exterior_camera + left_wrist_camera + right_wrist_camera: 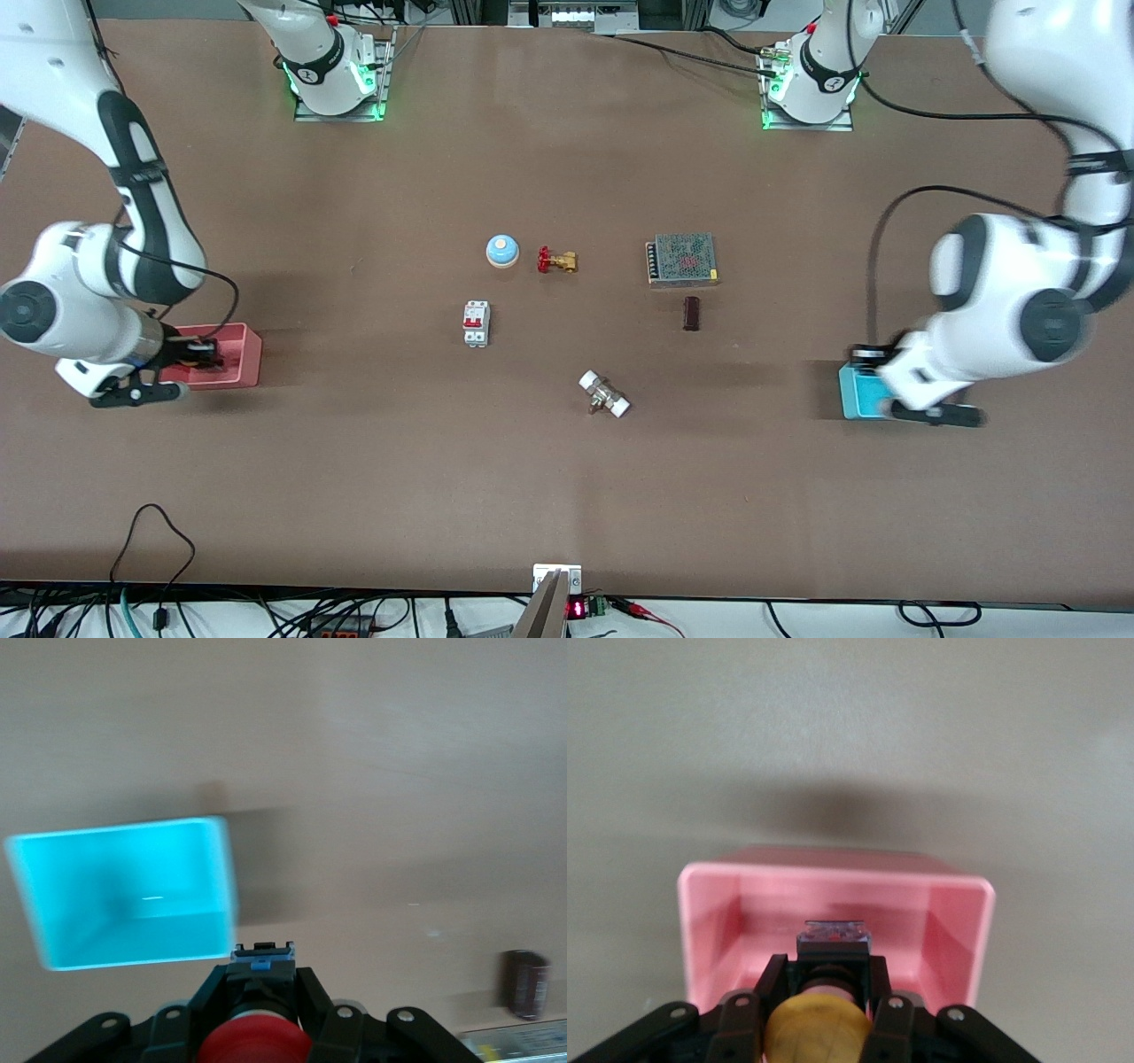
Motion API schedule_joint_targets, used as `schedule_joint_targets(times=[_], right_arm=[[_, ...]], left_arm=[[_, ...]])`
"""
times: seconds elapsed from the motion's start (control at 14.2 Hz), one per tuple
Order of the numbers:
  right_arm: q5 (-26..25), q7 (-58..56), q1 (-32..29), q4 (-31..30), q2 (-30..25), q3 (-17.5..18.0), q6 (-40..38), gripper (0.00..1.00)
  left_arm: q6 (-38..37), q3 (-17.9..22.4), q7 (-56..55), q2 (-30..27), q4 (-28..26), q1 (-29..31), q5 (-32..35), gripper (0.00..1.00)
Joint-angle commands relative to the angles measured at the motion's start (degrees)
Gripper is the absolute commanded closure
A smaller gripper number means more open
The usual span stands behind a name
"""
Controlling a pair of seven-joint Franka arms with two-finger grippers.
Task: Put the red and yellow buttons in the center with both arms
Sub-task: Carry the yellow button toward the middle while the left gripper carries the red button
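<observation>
My left gripper (262, 970) is shut on the red button (254, 1045), gripping its black base. It hangs well above the table beside the empty cyan bin (133, 939). In the front view the left gripper (868, 357) is at the cyan bin (855, 399), at the left arm's end of the table. My right gripper (829, 970) is shut on the yellow button (818, 1028) and holds it over the pink bin (833, 868). In the front view the right gripper (199, 352) is over the pink bin (244, 354). The brown table center (549, 337) lies between the arms.
Around the center lie a blue dome bell (501, 251), a red-handled brass valve (556, 260), a white circuit breaker (476, 323), a metal mesh power supply (681, 259), a dark brown block (691, 313) and a white-ended fitting (604, 394).
</observation>
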Motion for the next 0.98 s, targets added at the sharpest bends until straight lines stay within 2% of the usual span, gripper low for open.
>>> schedule_joint_targets(times=[0.0,0.21,0.35,0.56,0.91], right_arm=[[0.08,-0.68,0.03,-1.33,-8.98,1.89,-9.31,0.94],[2.88,5.44,0.73,-1.85,-12.61,6.80,-15.65,0.95],[3.24,11.68,1.53,-3.25,-12.61,10.58,-15.23,0.95],[3.24,19.17,2.50,-7.99,-11.74,14.28,-8.84,0.98],[2.98,23.74,5.57,-14.15,-7.35,14.47,4.44,0.97]], left_arm=[[2.06,0.46,-8.88,2.97,0.87,-5.89,-0.01,0.79],[8.82,0.63,-15.06,6.75,0.17,-9.67,0.52,0.79],[11.82,0.46,-16.91,8.08,0.16,-10.12,0.61,0.79],[16.21,0.54,-21.38,10.45,0.08,-12.92,0.61,0.79],[22.10,0.54,-22.80,12.12,-2.46,-13.72,0.70,0.76]])
